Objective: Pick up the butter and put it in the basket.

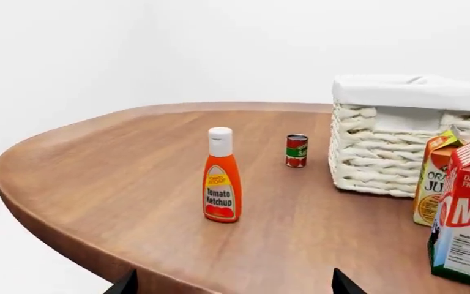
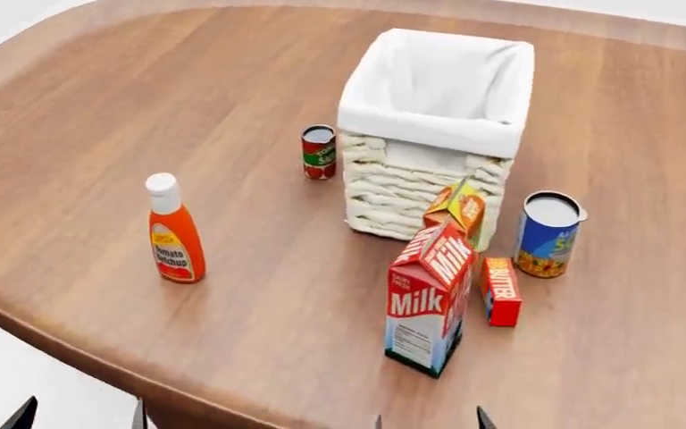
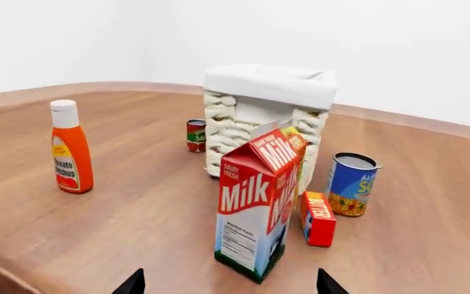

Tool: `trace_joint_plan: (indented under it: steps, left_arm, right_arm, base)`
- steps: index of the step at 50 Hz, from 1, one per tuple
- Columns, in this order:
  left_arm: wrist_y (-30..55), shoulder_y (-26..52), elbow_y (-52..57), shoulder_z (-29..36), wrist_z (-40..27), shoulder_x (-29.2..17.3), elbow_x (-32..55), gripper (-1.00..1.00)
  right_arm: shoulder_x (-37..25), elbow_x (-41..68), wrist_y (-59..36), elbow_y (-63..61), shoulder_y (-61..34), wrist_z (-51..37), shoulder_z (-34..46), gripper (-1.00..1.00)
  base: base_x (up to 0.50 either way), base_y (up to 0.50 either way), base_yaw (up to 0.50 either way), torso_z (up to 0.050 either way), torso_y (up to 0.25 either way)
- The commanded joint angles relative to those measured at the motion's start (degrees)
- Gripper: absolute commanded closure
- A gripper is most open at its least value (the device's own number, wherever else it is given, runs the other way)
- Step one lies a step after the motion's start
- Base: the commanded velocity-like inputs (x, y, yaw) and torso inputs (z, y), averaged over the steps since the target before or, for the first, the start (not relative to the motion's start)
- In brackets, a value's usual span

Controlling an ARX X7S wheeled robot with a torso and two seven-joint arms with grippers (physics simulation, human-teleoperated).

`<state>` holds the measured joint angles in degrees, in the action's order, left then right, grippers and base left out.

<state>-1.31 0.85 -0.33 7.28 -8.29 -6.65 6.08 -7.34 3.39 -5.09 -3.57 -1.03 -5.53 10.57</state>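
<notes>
Nearest the head camera, at the bottom edge of the frame, only dark fingertips poke in: the left gripper [image 2: 81,416] at lower left and the right gripper [image 2: 429,418] at lower centre. Each pair of tips stands well apart, so both sets of jaws are wide and hold nothing; both hover off the near edge of the table [image 2: 140,107].

Just above the right gripper's tips stands the milk carton [image 2: 429,298], upright, red and white with a blue foot. The butter [image 2: 500,290] lies flat on the table just to the right of the milk carton, close beside it; whether the two touch I cannot tell. It is a slim red box with white lettering on top.

Above the butter and to its right stands a blue can [image 2: 549,233] with a pale lid. Above the milk carton the orange juice carton [image 2: 460,210] stands against the front wall of the basket [image 2: 409,183], which fills the upper centre of the frame, its white liner folded over the rim. A small red and green can [image 2: 318,151] stands just left of the basket, apart from it. The ketchup bottle [image 2: 174,231] stands upright on its own at centre left, well apart from everything else
</notes>
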Motion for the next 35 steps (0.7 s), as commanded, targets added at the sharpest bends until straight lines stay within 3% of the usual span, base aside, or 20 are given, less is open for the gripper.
trace_joint_plan:
  steps: [1, 10, 15, 23, 27, 35]
  left_arm:
    - [0.0, 0.0, 0.1, 0.8, -0.5, -0.6, 0.5, -1.00]
    - [-0.3, 0.2, -0.3, 1.2, -0.9, -0.9, 0.8, -1.00]
    - [-0.2, 0.1, -0.1, 1.5, -1.2, -1.1, 1.0, -1.00]
    - [-0.1, 0.3, -0.1, 1.8, -1.6, -1.4, 1.4, -1.00]
    - [-0.3, 0.4, -0.3, 2.0, -1.7, -1.5, 1.5, -1.00]
    - [-0.1, 0.2, 0.1, 2.2, -2.1, -1.9, 1.8, -1.00]
  right_arm:
    - [-0.7, 0.5, 0.1, -1.1, 0.2, -0.1, 0.8, -1.00]
    - [-1.0, -1.8, 0.5, -1.1, 0.4, -3.0, 1.0, -1.00]
    - [-1.8, -1.7, -1.5, -1.4, 0.1, -2.2, 2.1, -1.00]
    - [-1.9, -2.9, -2.3, -1.1, -0.4, -3.3, 2.9, -1.00]
    - [-1.0, 1.8, -1.9, -1.2, -0.1, -2.8, 0.4, -1.00]
    - [-1.4, 1.4, -0.5, -2.8, 1.0, -4.2, 0.1, -1.00]
  base:
    - [0.07, -0.50, 0.00, 0.000, 0.000]
    - [0.04, -0.51, 0.00, 0.000, 0.000]
    - [0.00, 0.00, 0.00, 0.000, 0.000]
    - [0.00, 0.00, 0.50, 0.000, 0.000]
    - [0.00, 0.00, 0.00, 0.000, 0.000]
    - [0.11, -0.49, 0.00, 0.000, 0.000]
